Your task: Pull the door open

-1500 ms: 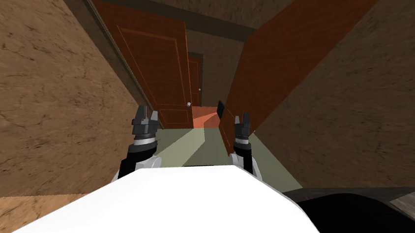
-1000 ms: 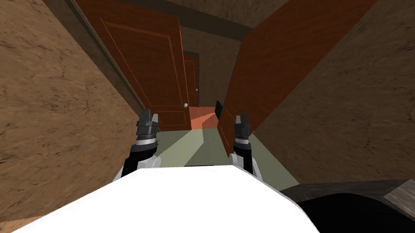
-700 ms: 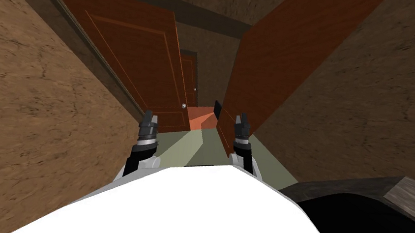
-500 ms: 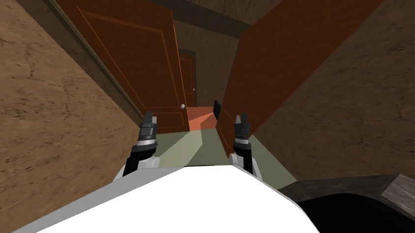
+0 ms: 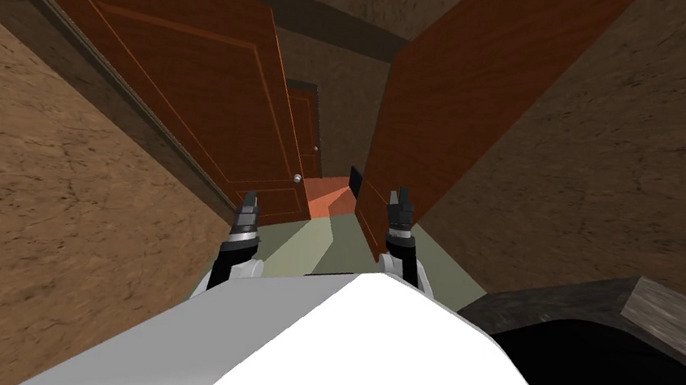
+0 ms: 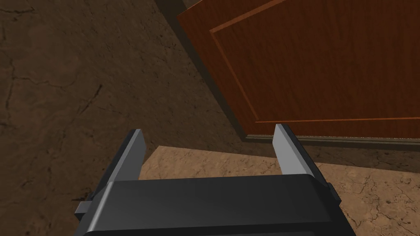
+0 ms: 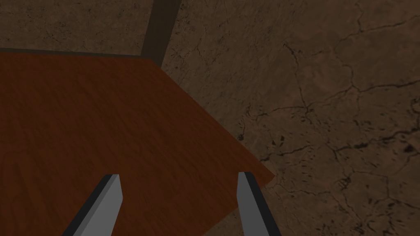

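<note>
A red-brown door (image 5: 460, 94) stands swung out into the corridor on the right, with a separate dark object past its far edge. My right gripper (image 5: 398, 199) is close beside its lower part, open; in the right wrist view the right gripper (image 7: 178, 180) has the plain door face (image 7: 82, 123) in front of its spread fingers. A panelled door (image 5: 208, 79) with a small round knob (image 5: 296, 178) lies along the left wall. My left gripper (image 5: 252, 196) is low beside it; in the left wrist view the left gripper (image 6: 209, 137) is open and empty, before that door's lower corner (image 6: 328, 61).
Brown cracked walls (image 5: 47, 190) close the corridor in on both sides. A pale green floor strip (image 5: 318, 244) leads to an orange floor (image 5: 329, 194) and a further door (image 5: 308, 128). A grey-edged piece of furniture (image 5: 564, 311) with a black area stands at the near right.
The whole head picture has shifted: the left door has grown and slid left, so my head or body has turned. My left hand has rolled and shows edge-on. The right gripper holds its place.
</note>
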You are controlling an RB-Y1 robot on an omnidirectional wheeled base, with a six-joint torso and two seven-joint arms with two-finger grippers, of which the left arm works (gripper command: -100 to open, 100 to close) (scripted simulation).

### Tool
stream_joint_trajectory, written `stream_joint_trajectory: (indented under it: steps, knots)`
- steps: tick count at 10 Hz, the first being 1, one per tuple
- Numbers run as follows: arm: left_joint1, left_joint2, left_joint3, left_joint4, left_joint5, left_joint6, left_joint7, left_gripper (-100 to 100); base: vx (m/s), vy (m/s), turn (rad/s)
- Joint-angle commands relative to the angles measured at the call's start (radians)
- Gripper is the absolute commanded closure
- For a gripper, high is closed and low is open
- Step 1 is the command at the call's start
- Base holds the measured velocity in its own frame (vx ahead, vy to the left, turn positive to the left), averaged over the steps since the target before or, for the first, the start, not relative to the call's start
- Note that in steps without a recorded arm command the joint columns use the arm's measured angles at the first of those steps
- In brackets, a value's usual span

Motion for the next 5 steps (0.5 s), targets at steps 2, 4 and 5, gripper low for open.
stream_joint_trajectory:
  steps: [2,4,5]
  knots:
    - [-0.011,0.007,0.030,0.053,0.003,-0.009,-0.058,-100,0.092,0.019,-0.103]
    - [-0.022,0.009,0.051,0.098,0.005,-0.017,-0.106,-100,0.099,0.039,-0.109]
    - [-0.027,0.010,0.062,0.121,0.005,-0.021,-0.130,-100,0.100,0.035,-0.109]
